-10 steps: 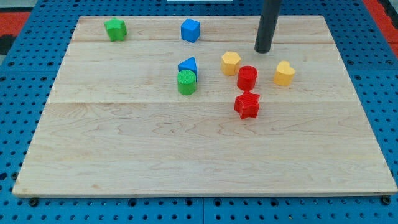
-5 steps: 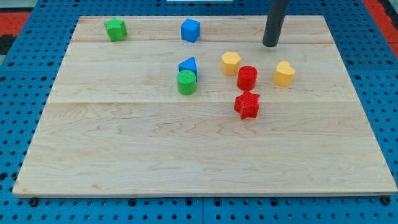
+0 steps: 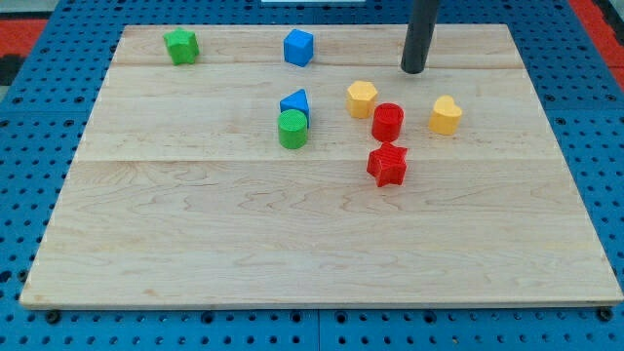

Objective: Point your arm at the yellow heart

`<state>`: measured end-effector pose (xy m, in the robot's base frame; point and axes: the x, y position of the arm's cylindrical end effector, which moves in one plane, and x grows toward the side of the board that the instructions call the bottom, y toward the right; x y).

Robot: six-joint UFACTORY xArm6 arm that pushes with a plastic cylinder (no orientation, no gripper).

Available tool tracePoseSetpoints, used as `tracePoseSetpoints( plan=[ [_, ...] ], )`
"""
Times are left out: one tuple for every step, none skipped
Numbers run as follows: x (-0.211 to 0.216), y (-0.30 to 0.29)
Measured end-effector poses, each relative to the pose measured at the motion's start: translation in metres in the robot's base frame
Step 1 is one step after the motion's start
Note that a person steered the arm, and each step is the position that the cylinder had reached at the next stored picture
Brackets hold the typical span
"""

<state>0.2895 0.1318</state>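
1. My tip sits on the bench near the view's top, a bit right of centre. No jaws on this rig at all, just a straight dark rod, so nothing is held.
2. The yellow heart is at about 5 o'clock from my tip, near but clearly apart, no contact.
3. There's a second yellow block, sort of hexagon-ish, at about 8 o'clock from my tip, also not touching it.
4. A red cylinder stands between the two yellow ones and slightly lower in the view, just beside the hexagon-ish block. A red star is at 6 o'clock from the cylinder, close under it.
5. Off at 9 o'clock from the red cylinder, a green cylinder is pressed up against a blue block that peeks out behind it; can't really tell that one's shape.
6. Along the top edge: a blue cube and, well out toward the view's left, a green block with a lumpy outline.
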Motion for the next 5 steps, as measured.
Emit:
tracePoseSetpoints(
  plan=[
    [0.003, 0.0],
    [0.006, -0.003],
    [0.025, -0.016],
    [0.033, -0.003],
    [0.033, 0.0]
  ],
)
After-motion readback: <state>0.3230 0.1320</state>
